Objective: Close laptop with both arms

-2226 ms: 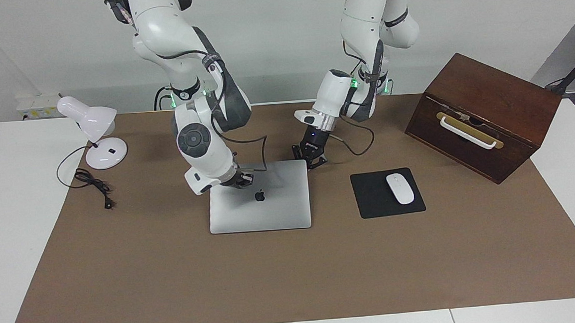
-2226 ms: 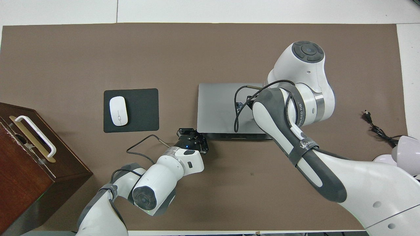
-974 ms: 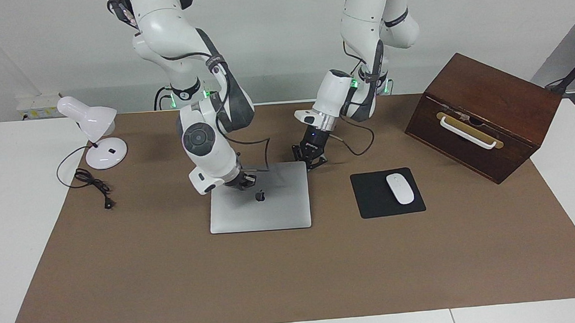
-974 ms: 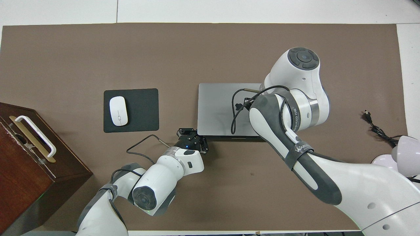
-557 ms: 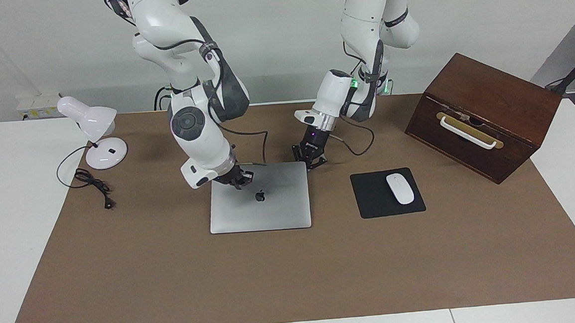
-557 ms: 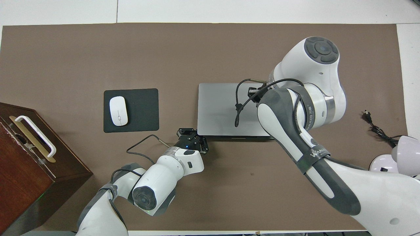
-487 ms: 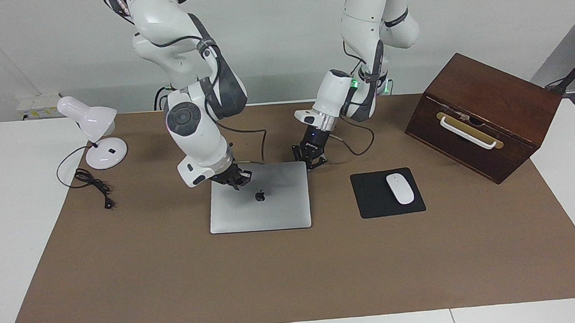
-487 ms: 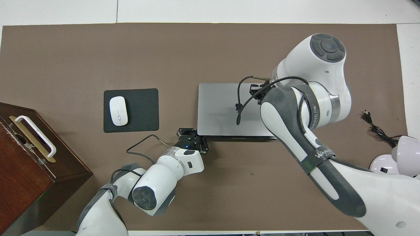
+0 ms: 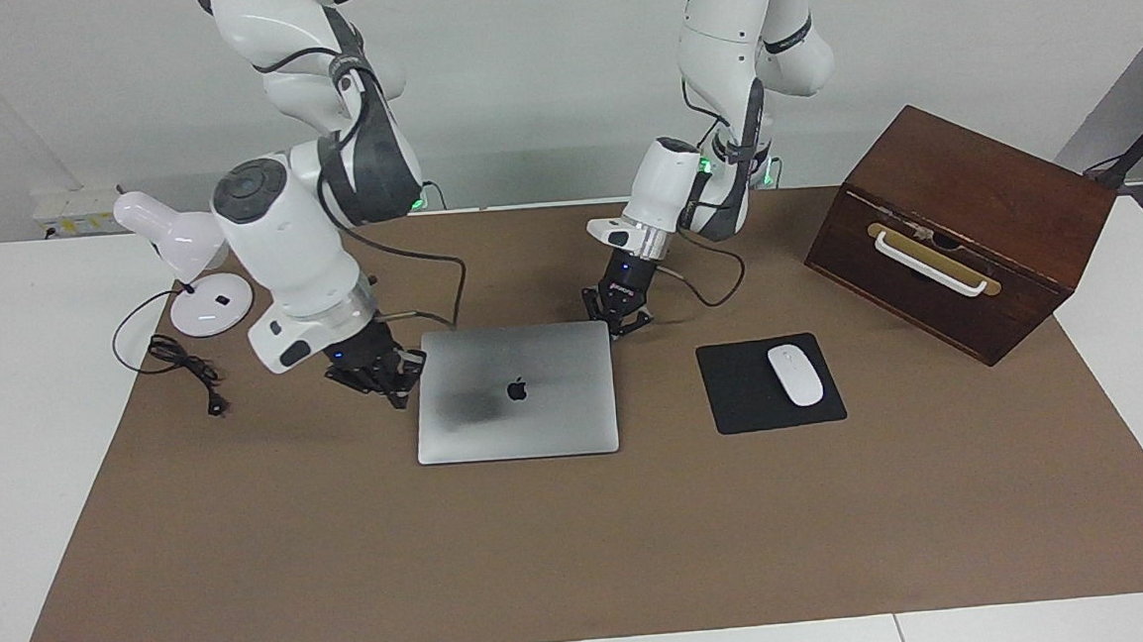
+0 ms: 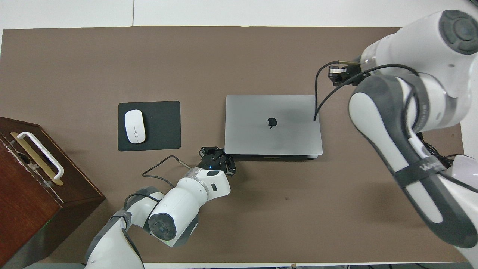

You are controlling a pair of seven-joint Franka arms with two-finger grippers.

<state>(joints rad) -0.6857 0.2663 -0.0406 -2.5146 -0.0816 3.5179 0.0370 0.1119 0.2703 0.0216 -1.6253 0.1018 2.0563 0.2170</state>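
The silver-grey laptop [image 9: 528,418] lies flat on the brown mat with its lid down and the dark logo facing up; it also shows in the overhead view [image 10: 261,134]. My left gripper [image 9: 618,318] is low at the laptop's corner nearest the robots on the left arm's side, also seen in the overhead view [image 10: 216,155]. My right gripper [image 9: 381,375] hangs off the laptop, over the mat just beside its edge toward the right arm's end, and holds nothing. In the overhead view it [image 10: 338,73] appears clear of the lid.
A black mouse pad [image 9: 745,405] with a white mouse [image 9: 795,374] lies beside the laptop toward the left arm's end. A brown wooden box [image 9: 971,197] with a white handle stands past it. A white desk lamp [image 9: 197,274] and its cord [image 9: 183,370] are at the right arm's end.
My right gripper has lifted off the laptop's lid and swung sideways toward the right arm's end, uncovering the logo. The left gripper and laptop have not moved.
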